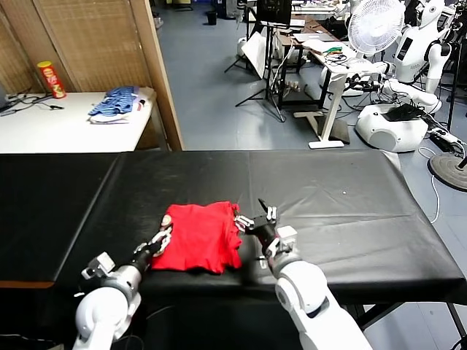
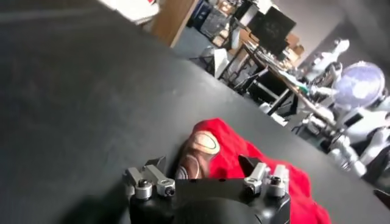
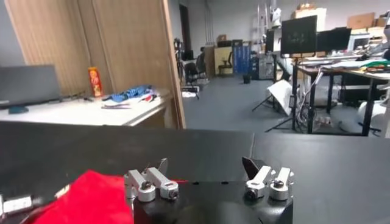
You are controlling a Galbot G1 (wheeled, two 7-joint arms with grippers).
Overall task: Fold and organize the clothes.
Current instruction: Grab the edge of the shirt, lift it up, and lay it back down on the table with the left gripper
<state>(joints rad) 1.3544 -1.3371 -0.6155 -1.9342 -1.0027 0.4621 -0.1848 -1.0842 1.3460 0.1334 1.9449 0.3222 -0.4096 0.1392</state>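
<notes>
My left gripper (image 1: 165,235) sits at the left edge of the red T-shirt (image 1: 198,235), its jaws apart with the cloth's printed edge between them; I cannot tell whether they are pinching it. My right gripper (image 1: 257,214) rests just beside the shirt's right edge, jaws spread wide and holding nothing. The shirt lies folded on the black table (image 1: 343,204), near its front edge, between both grippers.

A black-covered table (image 1: 328,197) carries 1 folded red T-shirt (image 1: 198,237).
</notes>
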